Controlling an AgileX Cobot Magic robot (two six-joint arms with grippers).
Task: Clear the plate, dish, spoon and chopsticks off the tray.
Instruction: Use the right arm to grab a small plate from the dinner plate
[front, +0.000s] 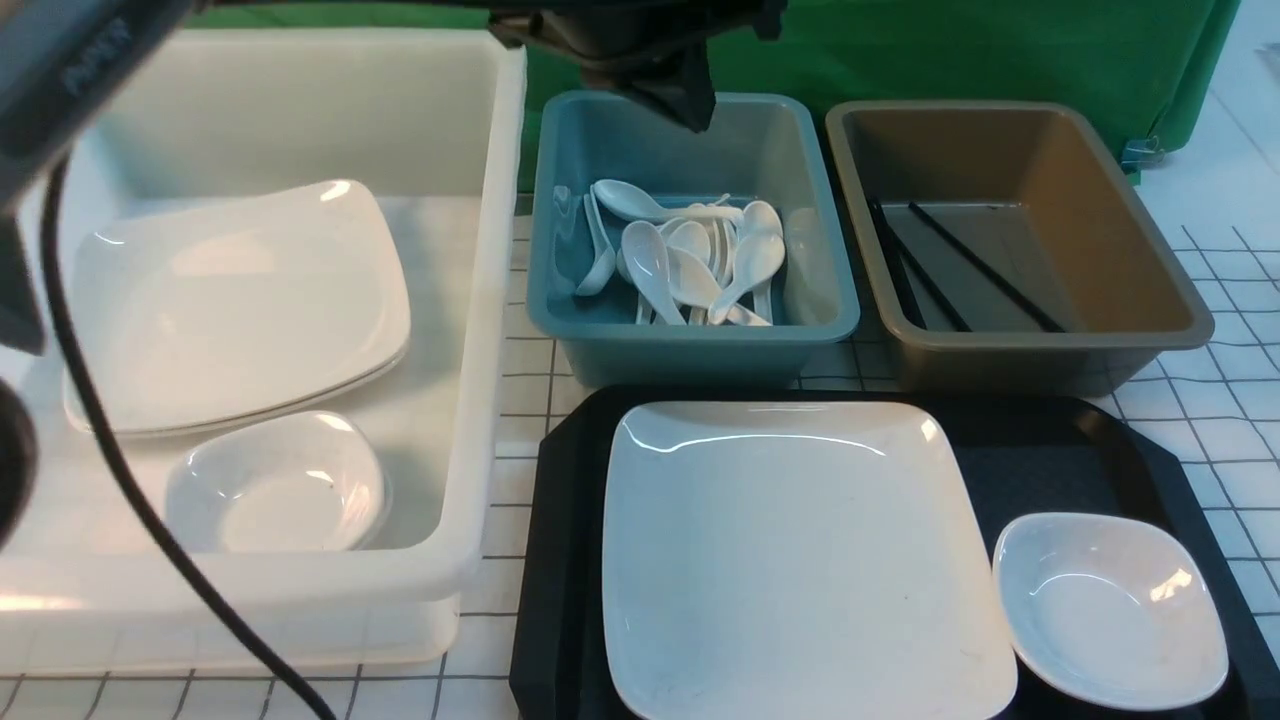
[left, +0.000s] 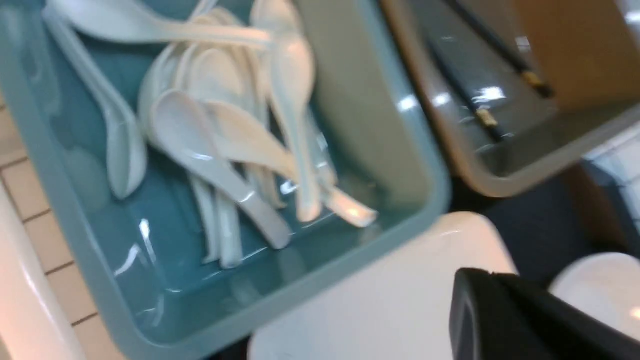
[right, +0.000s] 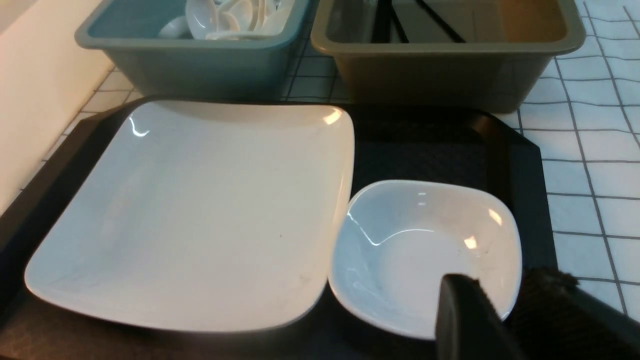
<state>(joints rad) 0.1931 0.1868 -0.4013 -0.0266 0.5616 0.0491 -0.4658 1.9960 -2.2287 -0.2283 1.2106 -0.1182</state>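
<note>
The plate lies flat on the left part of the tray, the dish just beside it on the tray's right; beyond the tray the chopsticks slant far-left to near-right in the brown tub; left hand closed, right hand parted, empty.

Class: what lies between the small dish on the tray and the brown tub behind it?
Only bare tray between dish and brown tub, seen in the front view.
</note>
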